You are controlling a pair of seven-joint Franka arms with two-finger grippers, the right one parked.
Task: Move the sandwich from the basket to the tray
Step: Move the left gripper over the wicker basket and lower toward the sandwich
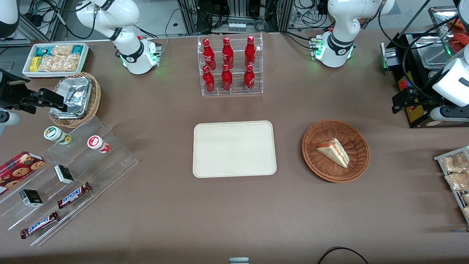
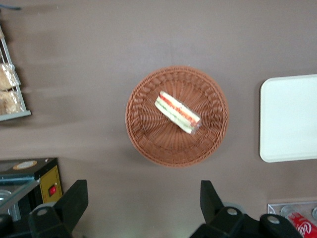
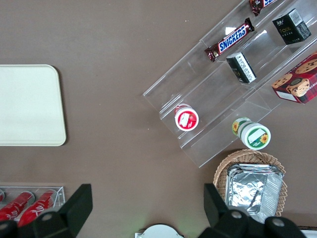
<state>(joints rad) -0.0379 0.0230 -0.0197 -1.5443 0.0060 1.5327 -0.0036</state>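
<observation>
In the middle of the table we see the tray (image 1: 234, 149), bare, beside the basket (image 1: 335, 150). Lying flat inside the basket is the sandwich (image 1: 333, 151), filling edge exposed for a grasp. From the wrist view, our gripper (image 2: 143, 201) hovers high above the bench (image 2: 148, 34), just off the basket's rim, pointing straight down. Its fingers (image 2: 74, 201) stand wide apart, holding nothing; we judge a descent onto the sandwich comes next.

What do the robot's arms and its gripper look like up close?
The working left arm is glossy white with black joint rings, a green light at its base and black cables nearby. Its gripper, high above the table, has two black wedge-shaped fingers, spread open.
</observation>
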